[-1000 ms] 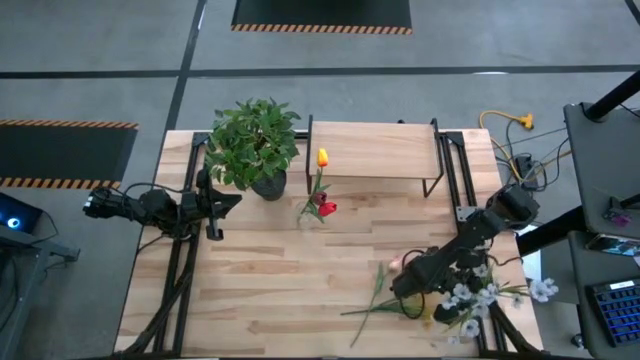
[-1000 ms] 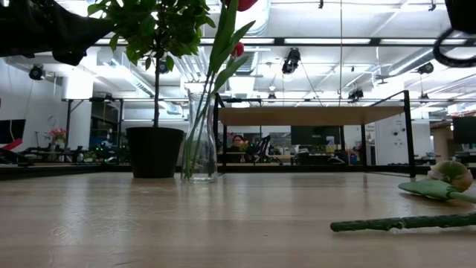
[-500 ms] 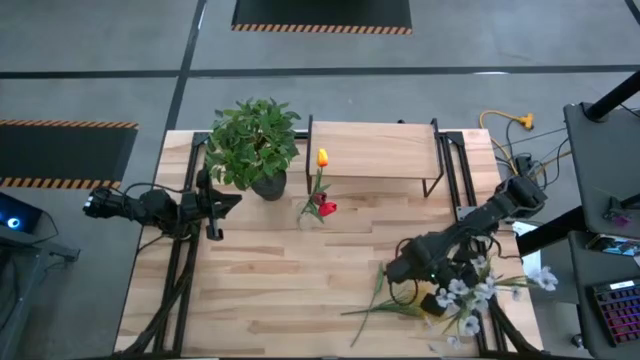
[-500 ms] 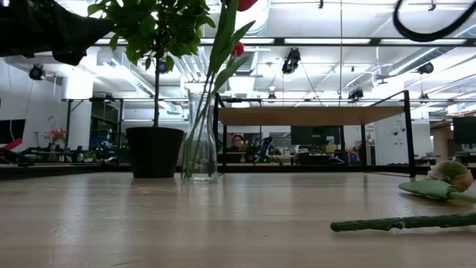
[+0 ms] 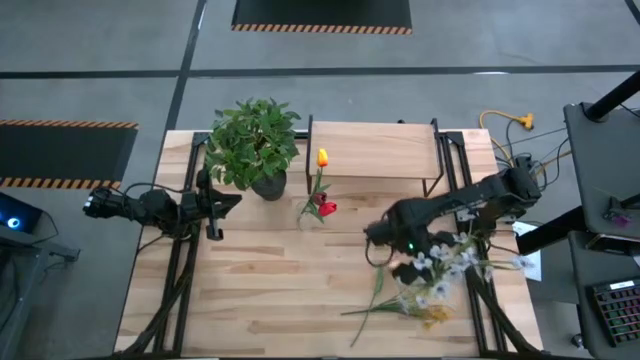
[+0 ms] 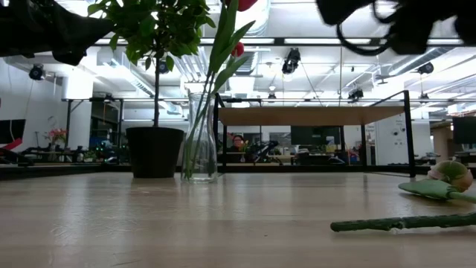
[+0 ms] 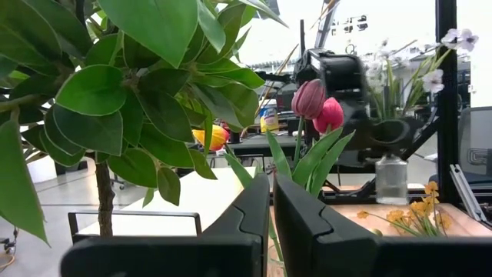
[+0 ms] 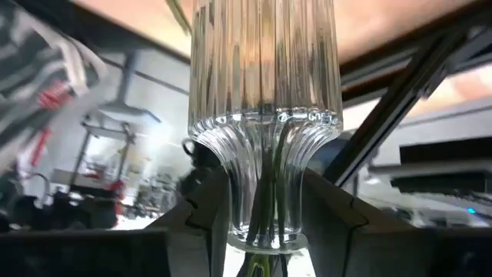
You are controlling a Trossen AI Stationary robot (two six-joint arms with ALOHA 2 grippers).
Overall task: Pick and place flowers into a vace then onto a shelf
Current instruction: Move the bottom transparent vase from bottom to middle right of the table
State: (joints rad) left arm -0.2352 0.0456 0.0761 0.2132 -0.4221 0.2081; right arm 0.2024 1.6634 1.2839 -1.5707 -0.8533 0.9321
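My right gripper (image 5: 392, 245) is shut on a ribbed clear glass vase (image 8: 265, 77) that holds pale white-lilac sprigs (image 5: 442, 272), over the table right of its middle. A second glass vase (image 6: 199, 138) with red, yellow and maroon tulips (image 5: 320, 200) stands on its base in front of the shelf (image 5: 372, 150). A pink bud on a long green stem (image 5: 380, 290) and yellow clusters (image 5: 435, 318) lie flat on the table. My left gripper (image 5: 222, 205) waits shut at the table's left, beside the potted plant. My right gripper pinches the ribbed vase at its narrow neck (image 8: 265, 196), one finger (image 8: 204, 211) on each side. Green stems run through the neck between the fingers. The vase is lifted clear of the table, and the sprigs (image 7: 407, 69) stick out of it toward the table's near right.
A bushy green plant in a dark pot (image 5: 255, 140) stands left of the shelf. The shelf's black legs (image 5: 438, 165) stand on the far part of the slatted table (image 5: 270, 290). Cables and a desk lie beyond the right edge.
My right gripper has carried the vase with the white-lilac sprigs from the near right corner up and toward the table's middle and far side. The sprigs have swung along with it. The pink bud and yellow clusters have stayed on the table.
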